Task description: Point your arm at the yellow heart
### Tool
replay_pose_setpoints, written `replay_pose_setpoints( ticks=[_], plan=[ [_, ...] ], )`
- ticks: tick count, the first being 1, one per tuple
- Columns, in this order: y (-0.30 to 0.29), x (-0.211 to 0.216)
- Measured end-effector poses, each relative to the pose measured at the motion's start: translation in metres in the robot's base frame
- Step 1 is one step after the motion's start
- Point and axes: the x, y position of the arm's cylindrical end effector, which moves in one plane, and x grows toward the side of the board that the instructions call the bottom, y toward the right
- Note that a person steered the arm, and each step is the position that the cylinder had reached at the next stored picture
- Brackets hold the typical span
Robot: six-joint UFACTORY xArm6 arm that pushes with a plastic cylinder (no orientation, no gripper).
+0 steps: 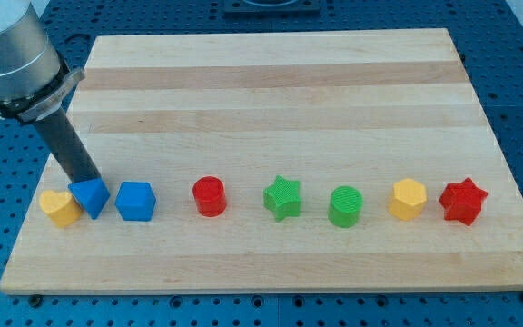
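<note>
Eight small blocks sit in a row along the lower part of the wooden worktop (280, 100). From the view's left they are: the yellow heart (59, 207), a blue block (90, 196) that looks wedge-shaped or triangular, a blue cube (135, 201), a red cylinder (210, 195), a green star (282, 198), a green cylinder (344, 206), a yellow hexagon-like block (407, 199) and a red star (462, 201).

The arm enters from the view's top left corner, its grey cylindrical body tilted, with the dark rod slanting down toward the view's right and bottom. My tip (89, 180) ends at the top edge of the blue wedge block, seemingly touching it, and just to the upper right of the yellow heart. The heart lies at the far left end of the row, near the worktop's left edge, touching or nearly touching the blue wedge.

No fingers belong to this arm; the rod holds nothing.
</note>
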Motion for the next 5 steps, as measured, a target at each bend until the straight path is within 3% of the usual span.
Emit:
replay_pose_setpoints(
  ticks=[2,4,5],
  plan=[
    [0.007,0.005],
    [0.026,-0.037],
    [0.027,-0.033]
  ],
)
